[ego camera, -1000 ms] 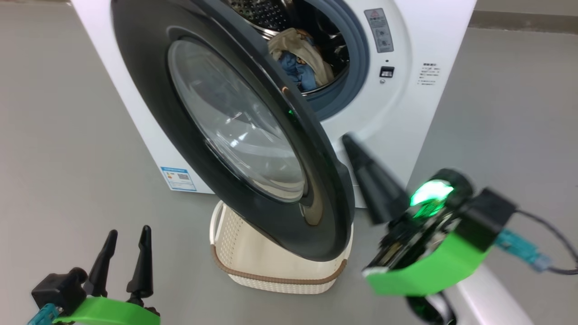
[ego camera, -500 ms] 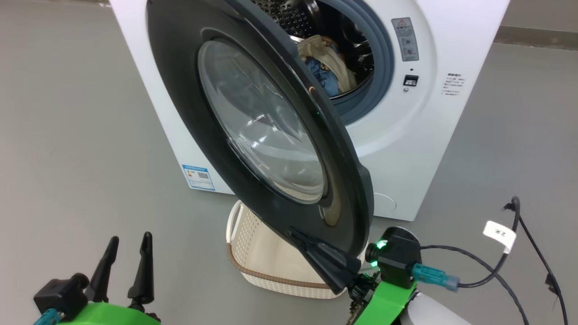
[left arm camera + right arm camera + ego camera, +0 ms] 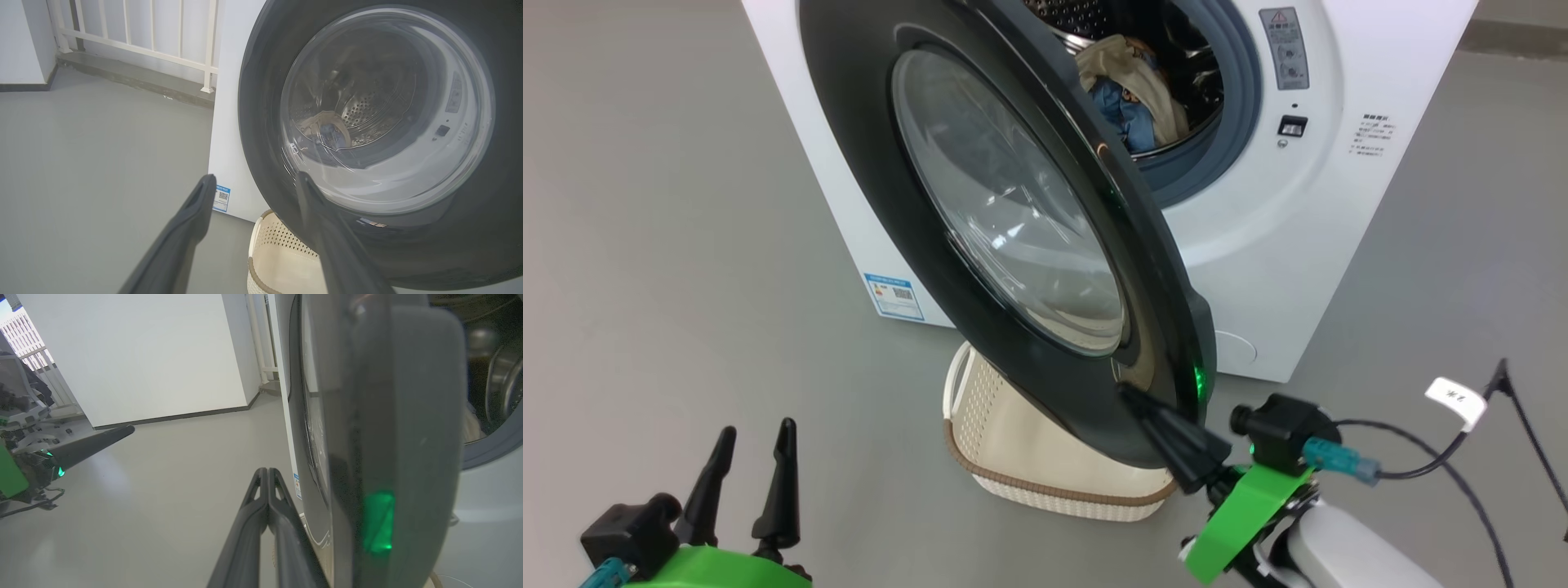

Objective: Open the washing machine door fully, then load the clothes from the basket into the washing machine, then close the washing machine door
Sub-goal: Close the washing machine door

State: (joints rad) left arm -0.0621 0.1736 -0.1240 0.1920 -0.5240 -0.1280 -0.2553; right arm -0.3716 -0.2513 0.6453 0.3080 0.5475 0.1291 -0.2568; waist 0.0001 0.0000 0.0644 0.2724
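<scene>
Washing machine door (image 3: 1013, 220) is standing about half open from the washing machine (image 3: 1307, 245), free edge pointing out from its front, glass facing left. Closed, empty right hand (image 3: 1132, 394) is lying just beside that edge's outer face. Left hand (image 3: 756, 429) is hovering spread and empty, farther out front-left.

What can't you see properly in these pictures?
- Inside of the basket: in the head view the washing machine door covers most of it, so I can't tell if anything is left in it.
- The clothes in the drum: in the head view the door's edge hides part of the pile.
- Right gripper: the head view overlaps it with the door, so I can't tell if they touch.
- Blue label: the print is too small to read.
</scene>
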